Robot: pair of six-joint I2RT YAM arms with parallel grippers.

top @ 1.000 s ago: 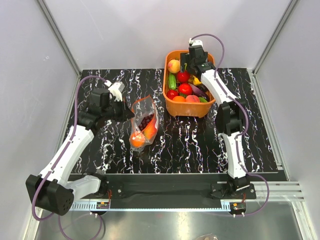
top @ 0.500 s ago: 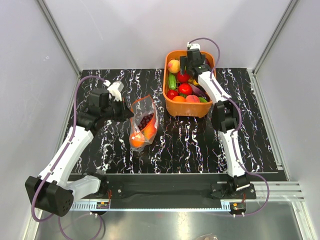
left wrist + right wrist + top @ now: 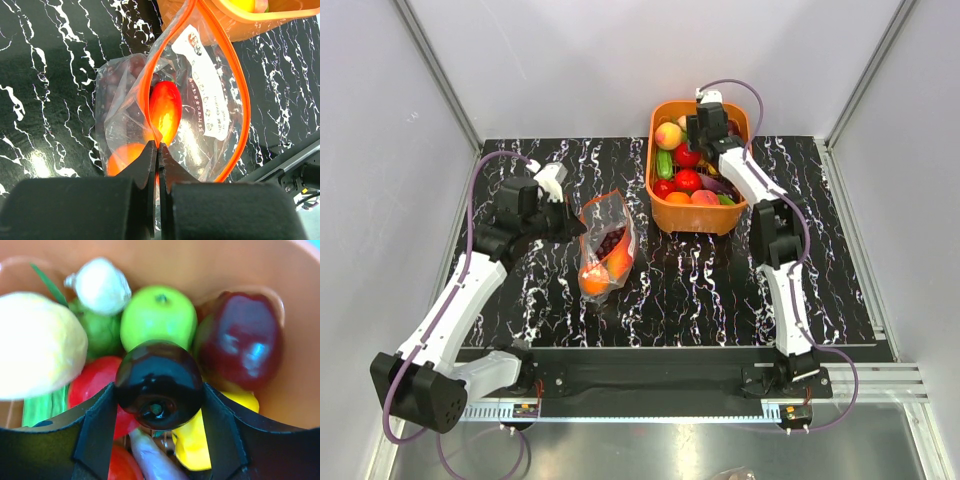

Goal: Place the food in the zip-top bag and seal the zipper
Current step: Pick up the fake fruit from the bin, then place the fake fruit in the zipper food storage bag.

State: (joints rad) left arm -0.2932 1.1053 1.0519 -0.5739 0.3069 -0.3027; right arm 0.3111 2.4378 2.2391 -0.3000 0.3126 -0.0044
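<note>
Right wrist view is where the action is: the right gripper (image 3: 159, 390) has dropped into the orange basket (image 3: 150, 260) and its jaws, wide a second ago, have come in against both sides of a dark glossy fruit (image 3: 159, 372). Looks like contact on each side to me, so I'd call that a grip, though nothing's lifted yet. A green apple (image 3: 159, 315) sits at 12 o'clock from it, a dark red apple (image 3: 242, 345) at 2 o'clock, and a pale yellow piece (image 3: 35, 345) at 9 o'clock.

From the top camera, the right arm has dipped a little at the basket's far end, at about 1 o'clock on the table (image 3: 700, 290).

The left gripper (image 3: 158, 150) hasn't budged. Its fingers are pressed together, pinching the zipper (image 3: 235, 90) and holding the zip-top bag (image 3: 210, 100) with its mouth gaping. The bag lies at roughly 8 o'clock from the basket. Grapes (image 3: 120, 90), an orange (image 3: 125, 155) and a red-orange piece (image 3: 165, 112) are inside.

So my guess is another piece of food is about to go over. Sealing isn't started.
</note>
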